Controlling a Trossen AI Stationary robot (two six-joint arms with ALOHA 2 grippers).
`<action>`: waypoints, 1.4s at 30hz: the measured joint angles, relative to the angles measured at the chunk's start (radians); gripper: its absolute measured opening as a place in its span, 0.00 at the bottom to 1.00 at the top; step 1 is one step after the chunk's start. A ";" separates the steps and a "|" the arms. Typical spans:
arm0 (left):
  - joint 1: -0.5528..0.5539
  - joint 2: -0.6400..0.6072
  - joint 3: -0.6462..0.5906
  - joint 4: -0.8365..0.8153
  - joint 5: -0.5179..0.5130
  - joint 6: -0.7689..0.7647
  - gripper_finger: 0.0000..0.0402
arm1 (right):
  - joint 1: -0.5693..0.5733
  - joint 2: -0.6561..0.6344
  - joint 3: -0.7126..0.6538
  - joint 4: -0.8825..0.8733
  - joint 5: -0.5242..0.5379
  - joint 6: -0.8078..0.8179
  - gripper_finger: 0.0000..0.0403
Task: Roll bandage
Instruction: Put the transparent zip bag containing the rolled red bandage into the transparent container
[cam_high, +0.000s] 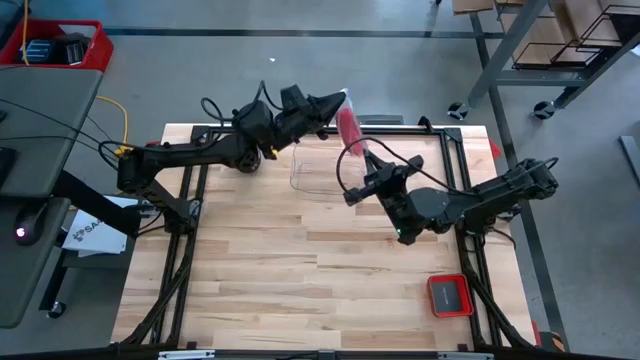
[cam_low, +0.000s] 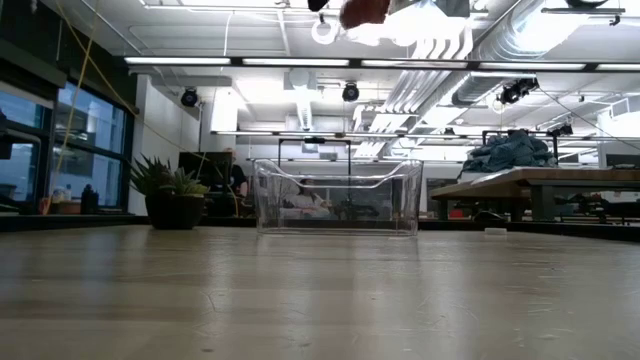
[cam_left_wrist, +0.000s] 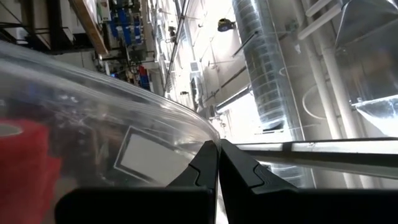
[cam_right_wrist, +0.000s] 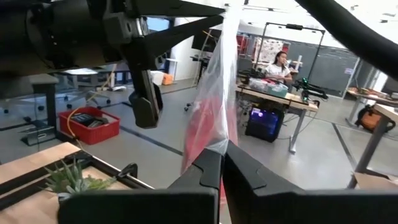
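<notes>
A clear crinkly plastic bag (cam_right_wrist: 217, 81) hangs in the air over the table's far middle, stretched between my two grippers. The bright red bandage (cam_high: 349, 128) shows through the bag's wall; in the right wrist view it is a red mass (cam_right_wrist: 202, 127) in the bag's lower half. My left gripper (cam_high: 343, 97) is shut on the bag's upper end. My right gripper (cam_high: 357, 160) is shut on its lower end. In the low view only a red patch (cam_low: 365, 10) shows at the top edge. My left gripper (cam_left_wrist: 218, 142) pinches the clear bag's film (cam_left_wrist: 186, 134) between its two shut fingers, at the bag's upper end. The bag is lifted clear of the table and hangs from this hold toward my right gripper. My right gripper (cam_right_wrist: 224, 144) pinches the bag's lower end (cam_right_wrist: 219, 138) between its two shut fingers, coming from below and the table's near right. The bag runs up from the fingers to my left gripper (cam_right_wrist: 227, 9), drawn fairly straight and clear of the table.
A clear open plastic box (cam_high: 315, 170) stands on the table under the bag; it also shows in the low view (cam_low: 338, 195). A small red square tray with a dark centre (cam_high: 450, 295) lies near the table's near right. A red crate (cam_high: 60, 45) sits off the table, far left.
</notes>
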 joint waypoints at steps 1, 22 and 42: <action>0.004 0.000 0.000 -0.001 0.004 0.000 0.00 | 0.003 0.000 0.000 0.000 0.006 0.000 0.00; 0.095 -0.001 -0.001 -0.285 0.299 0.216 0.00 | 0.088 -0.001 0.000 0.097 0.008 0.008 0.00; 0.100 -0.010 0.000 -0.278 0.344 0.229 0.00 | 0.096 -0.001 0.000 0.093 0.004 0.166 0.19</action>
